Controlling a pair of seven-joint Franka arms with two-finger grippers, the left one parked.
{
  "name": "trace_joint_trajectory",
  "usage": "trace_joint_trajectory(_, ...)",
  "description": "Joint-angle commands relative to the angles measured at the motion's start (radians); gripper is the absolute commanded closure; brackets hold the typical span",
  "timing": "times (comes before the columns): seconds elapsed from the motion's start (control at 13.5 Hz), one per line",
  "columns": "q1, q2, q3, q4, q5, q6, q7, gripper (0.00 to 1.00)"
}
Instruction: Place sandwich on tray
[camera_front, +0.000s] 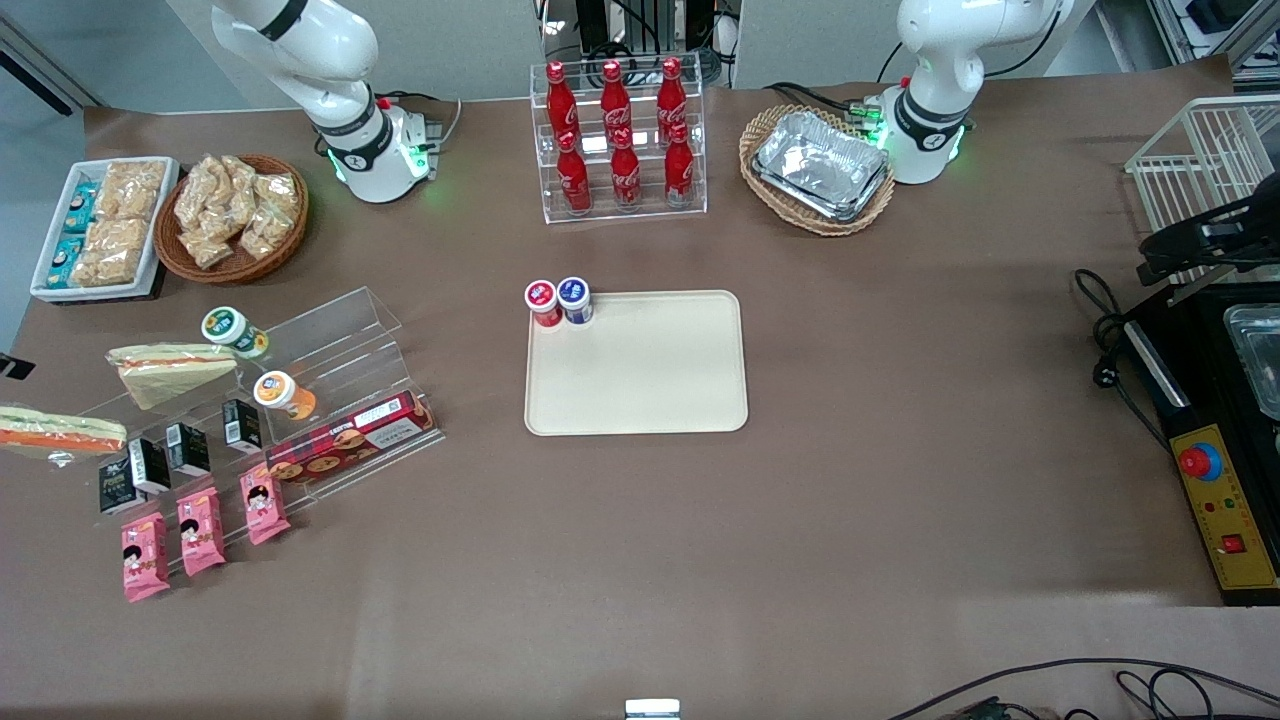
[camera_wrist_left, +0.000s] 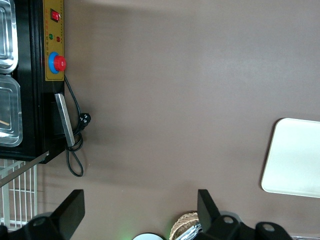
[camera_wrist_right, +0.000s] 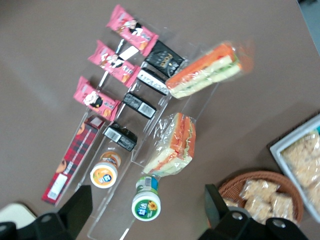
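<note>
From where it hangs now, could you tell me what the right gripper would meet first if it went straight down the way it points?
Probably the clear display stand, near the green-lidded cup and the nearest sandwich. The gripper is open above them; depth is unclear.

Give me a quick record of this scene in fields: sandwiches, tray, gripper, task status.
sandwiches: two wrapped wedges on the clear stepped rack, one beside the green-lidded cup, the other at the rack's end
tray: cream tray, bare except two small cups at one corner
gripper: the gripper open, above the rack, holding nothing
task status: no sandwich on the tray yet
</note>
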Motion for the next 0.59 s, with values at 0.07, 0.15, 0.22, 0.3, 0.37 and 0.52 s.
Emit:
trace_joint_trajectory(0.07,0.002,0.011,-0.026,0.002,0.005,0.014,0.304,0.0)
trace_joint_trajectory(0.15,0.001,0.019,-0.029,0.002,0.005,0.014,0.37,0.0)
trace_joint_trajectory(0.22,0.001,0.022,-0.042,0.002,0.01,0.016,0.416,0.0)
trace_joint_trajectory(0.3,0.001,0.022,-0.05,0.002,0.03,0.017,0.448,0.0)
trace_joint_trajectory(0.37,0.001,0.02,-0.068,0.002,0.042,0.017,0.464,0.0)
trace_joint_trajectory(0.52,0.001,0.022,-0.085,0.002,0.073,0.017,0.516,0.0)
